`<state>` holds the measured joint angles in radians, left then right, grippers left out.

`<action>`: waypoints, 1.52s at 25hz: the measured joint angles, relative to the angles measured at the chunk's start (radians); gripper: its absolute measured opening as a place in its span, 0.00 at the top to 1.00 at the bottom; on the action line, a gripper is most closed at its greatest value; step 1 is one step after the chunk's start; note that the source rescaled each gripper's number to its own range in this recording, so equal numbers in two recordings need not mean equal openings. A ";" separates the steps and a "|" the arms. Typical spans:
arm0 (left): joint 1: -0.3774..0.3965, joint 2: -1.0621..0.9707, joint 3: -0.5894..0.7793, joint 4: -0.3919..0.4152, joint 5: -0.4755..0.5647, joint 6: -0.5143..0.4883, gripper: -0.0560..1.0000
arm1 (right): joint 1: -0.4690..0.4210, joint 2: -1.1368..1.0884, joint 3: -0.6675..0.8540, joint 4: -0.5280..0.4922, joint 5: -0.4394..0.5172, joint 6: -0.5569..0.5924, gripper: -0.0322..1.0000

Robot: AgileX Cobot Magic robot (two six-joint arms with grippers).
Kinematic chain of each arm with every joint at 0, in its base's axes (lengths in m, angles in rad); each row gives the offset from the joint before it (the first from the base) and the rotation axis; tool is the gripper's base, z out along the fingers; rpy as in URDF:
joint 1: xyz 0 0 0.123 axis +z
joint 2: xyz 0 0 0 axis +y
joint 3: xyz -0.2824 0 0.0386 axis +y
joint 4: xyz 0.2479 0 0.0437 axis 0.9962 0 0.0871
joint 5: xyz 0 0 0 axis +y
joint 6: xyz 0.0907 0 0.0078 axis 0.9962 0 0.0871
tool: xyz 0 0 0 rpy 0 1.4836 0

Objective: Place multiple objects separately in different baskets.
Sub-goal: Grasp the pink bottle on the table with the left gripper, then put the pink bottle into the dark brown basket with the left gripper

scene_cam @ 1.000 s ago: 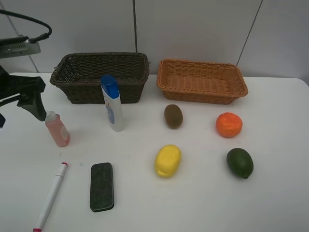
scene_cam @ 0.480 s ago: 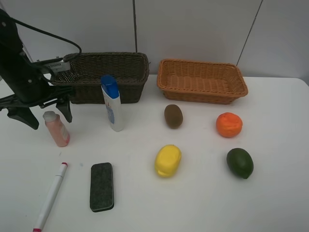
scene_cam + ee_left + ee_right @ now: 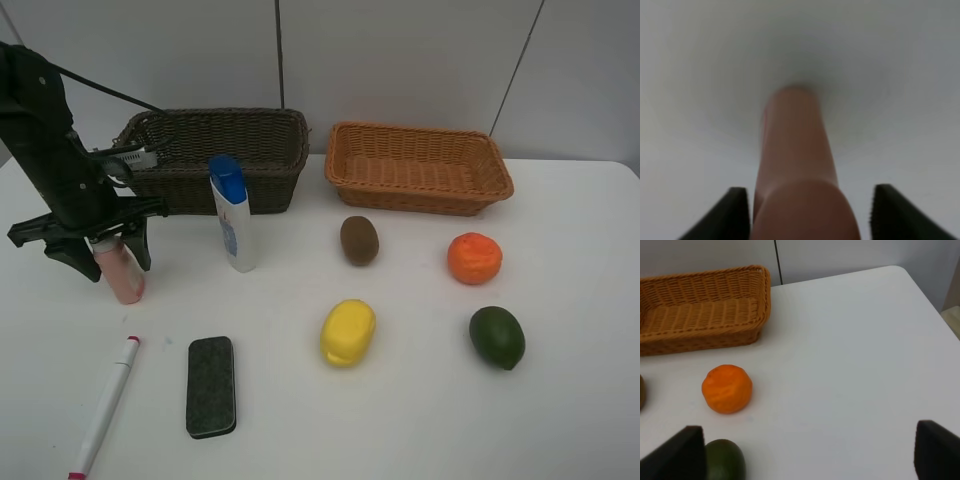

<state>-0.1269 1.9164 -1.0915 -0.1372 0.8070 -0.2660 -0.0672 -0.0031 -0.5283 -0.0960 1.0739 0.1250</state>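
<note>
Dark brown basket [image 3: 280,180], orange-tan basket [image 3: 420,197] beside it — kiwi [image 3: 359,240] outside, on table [image 3: 430,410].

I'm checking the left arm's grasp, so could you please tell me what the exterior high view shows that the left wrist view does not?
Only the exterior high view: the dark brown basket, orange-tan basket, white bottle, marker, eraser, kiwi, orange, lemon and avocado.
Only the left wrist view: a gap between the pink bottle and one finger.
Both: the pink bottle between the left gripper's fingers.
</note>
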 joint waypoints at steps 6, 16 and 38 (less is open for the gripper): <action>0.000 -0.005 0.000 0.000 0.020 0.043 0.67 | 0.000 0.000 0.000 0.000 0.000 0.000 0.04; 0.000 -0.133 -0.352 -0.052 0.264 0.193 0.67 | 0.000 0.000 0.000 0.000 0.000 0.000 0.04; 0.017 0.488 -1.162 0.081 0.312 0.234 0.04 | 0.000 0.000 0.000 0.000 0.000 0.000 0.04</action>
<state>-0.1098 2.4049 -2.2538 -0.0557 1.1193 -0.0315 -0.0672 -0.0031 -0.5283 -0.0960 1.0739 0.1250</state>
